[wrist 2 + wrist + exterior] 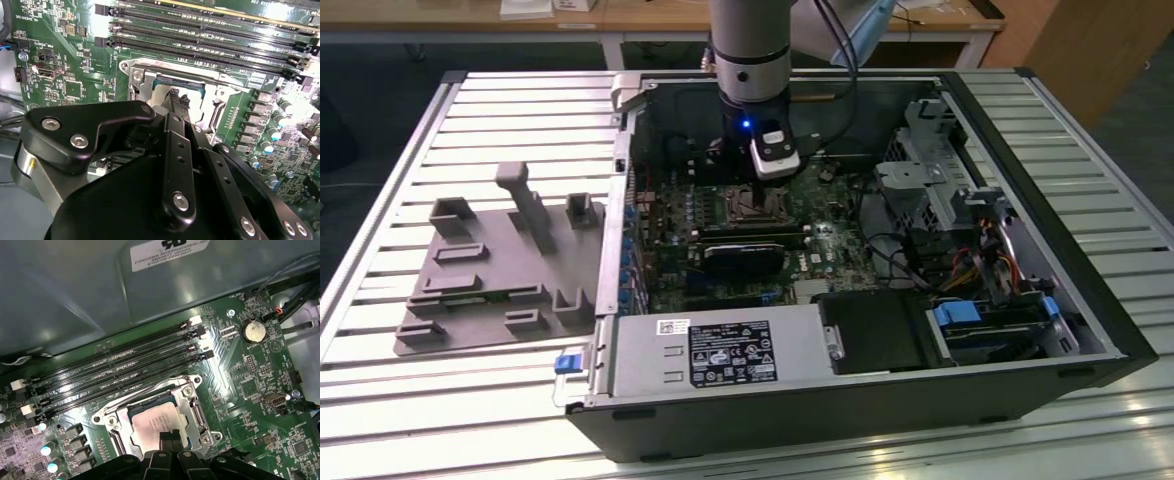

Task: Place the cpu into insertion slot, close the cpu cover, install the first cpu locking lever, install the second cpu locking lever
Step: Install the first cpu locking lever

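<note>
The cpu point(155, 421) shows its pale silver top lying flat in the insertion slot point(192, 402) on the green motherboard. The silvery cpu cover point(186, 390) frames the chip and looks laid down around it. My gripper point(171, 439) hangs directly over the chip's near edge with its black fingers pressed together and nothing between them. In the second wrist view the gripper point(176, 102) reaches down onto the slot point(137, 75) and hides most of the chip. In the exterior view the gripper point(747, 187) stands upright inside the open computer case, just above the slot point(750, 207).
Long black memory slots point(125, 365) run beside the socket, with a coin battery point(252, 331) nearby. A black card point(747, 258), the power supply point(720, 355), a drive cage point(934, 180) and cables crowd the case. A grey fixture plate point(494, 265) lies on the slatted table.
</note>
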Motion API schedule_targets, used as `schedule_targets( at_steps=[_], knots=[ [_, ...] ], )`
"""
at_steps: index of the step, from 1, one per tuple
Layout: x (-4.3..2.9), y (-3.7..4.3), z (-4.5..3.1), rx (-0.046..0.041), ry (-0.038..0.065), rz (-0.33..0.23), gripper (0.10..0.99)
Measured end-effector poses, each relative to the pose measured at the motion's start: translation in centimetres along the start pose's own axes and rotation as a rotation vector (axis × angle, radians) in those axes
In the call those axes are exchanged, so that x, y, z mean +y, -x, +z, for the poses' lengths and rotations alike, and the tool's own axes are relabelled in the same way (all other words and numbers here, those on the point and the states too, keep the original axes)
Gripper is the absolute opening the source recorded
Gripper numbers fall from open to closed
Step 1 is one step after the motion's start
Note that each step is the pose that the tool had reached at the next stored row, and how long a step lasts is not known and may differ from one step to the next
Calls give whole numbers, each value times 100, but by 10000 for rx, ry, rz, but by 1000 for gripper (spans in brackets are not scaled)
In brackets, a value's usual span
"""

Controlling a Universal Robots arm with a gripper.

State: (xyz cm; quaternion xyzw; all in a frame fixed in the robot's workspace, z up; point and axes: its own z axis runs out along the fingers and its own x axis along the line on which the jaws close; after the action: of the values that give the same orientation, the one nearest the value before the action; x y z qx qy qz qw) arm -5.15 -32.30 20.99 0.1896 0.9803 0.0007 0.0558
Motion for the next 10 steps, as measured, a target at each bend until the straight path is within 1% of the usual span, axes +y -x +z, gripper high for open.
schedule_targets(
  at_steps=[3,7,10],
  knots=[
    [0,0,-3,0,20,-176,106],
    [0,1,-13,-4,62,-602,106],
    [1,5,-41,-10,87,-795,106]
  ],
)
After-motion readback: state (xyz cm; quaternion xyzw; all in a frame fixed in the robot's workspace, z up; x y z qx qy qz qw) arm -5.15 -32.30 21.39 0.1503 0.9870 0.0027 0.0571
